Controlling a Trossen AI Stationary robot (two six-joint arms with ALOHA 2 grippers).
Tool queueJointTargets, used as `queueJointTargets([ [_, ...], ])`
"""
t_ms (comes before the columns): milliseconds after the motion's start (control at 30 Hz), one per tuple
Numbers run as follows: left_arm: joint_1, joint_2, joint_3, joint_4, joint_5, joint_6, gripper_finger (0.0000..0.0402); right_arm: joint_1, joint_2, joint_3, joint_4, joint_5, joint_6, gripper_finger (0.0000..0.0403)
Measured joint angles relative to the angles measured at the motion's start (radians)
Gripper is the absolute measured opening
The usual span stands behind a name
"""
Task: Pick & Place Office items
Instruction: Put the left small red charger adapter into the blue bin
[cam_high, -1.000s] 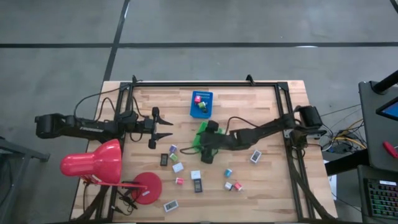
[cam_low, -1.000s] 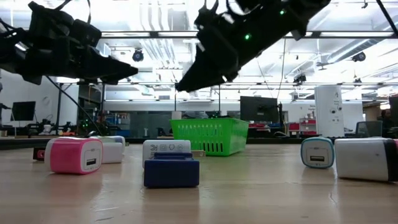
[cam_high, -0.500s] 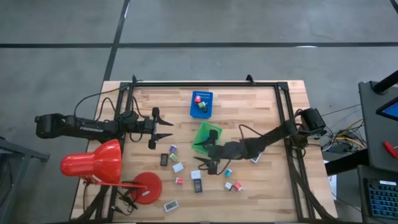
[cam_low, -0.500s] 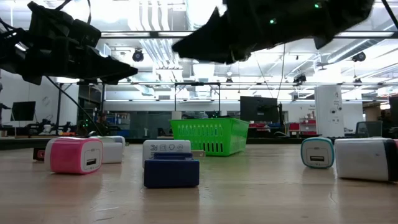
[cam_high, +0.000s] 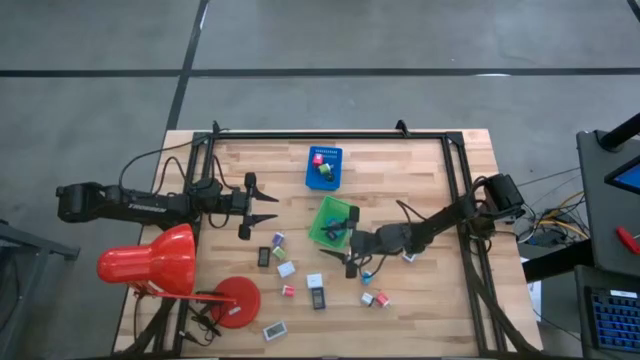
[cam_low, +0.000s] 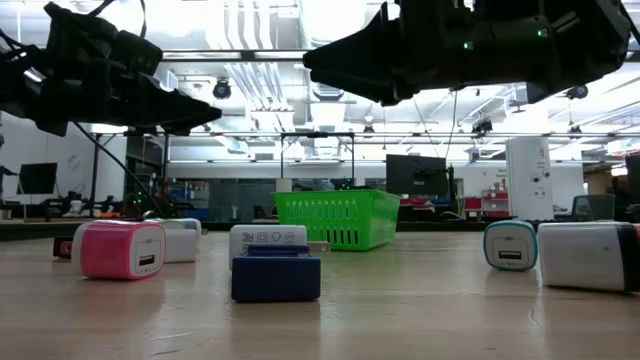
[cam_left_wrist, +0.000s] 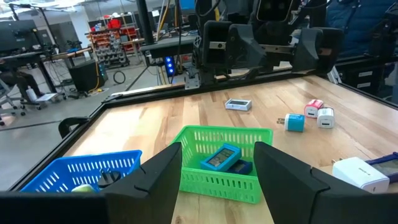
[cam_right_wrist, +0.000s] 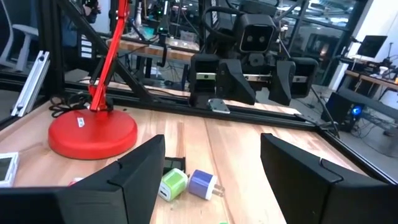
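Wooden tabletop (cam_high: 430, 180) inside a black frame, workshop floor around it. Office items (cam_high: 300, 275) lay scattered over the middle and near part of the tabletop: small cubes and flat pieces, white, pink, green, teal, dark. 2 trays sat toward the far side: blue tray (cam_high: 323, 167) holding a pink and a green piece, green tray (cam_high: 322, 217) holding at least 2 flat pieces per the left wrist view. Right end effector (cam_high: 347, 262) hung above the loose pieces just beside the green tray, fingers spread, nothing between them; it was raised, pointing level and standing still, not lining up over any piece. Left end effector (cam_high: 264, 207) waited over the left side, fingers spread, empty. Red desk lamp (cam_high: 160, 262) stood at the near left corner, clear of the items.
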Motion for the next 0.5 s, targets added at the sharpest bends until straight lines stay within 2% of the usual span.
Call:
queueJointTargets([
  [500, 0.000, 0.000, 0.000, 0.000, 0.009, 0.008, 0.0204, 0.000, 0.000, 0.002, -0.008, 0.000, 0.000, 0.0258],
])
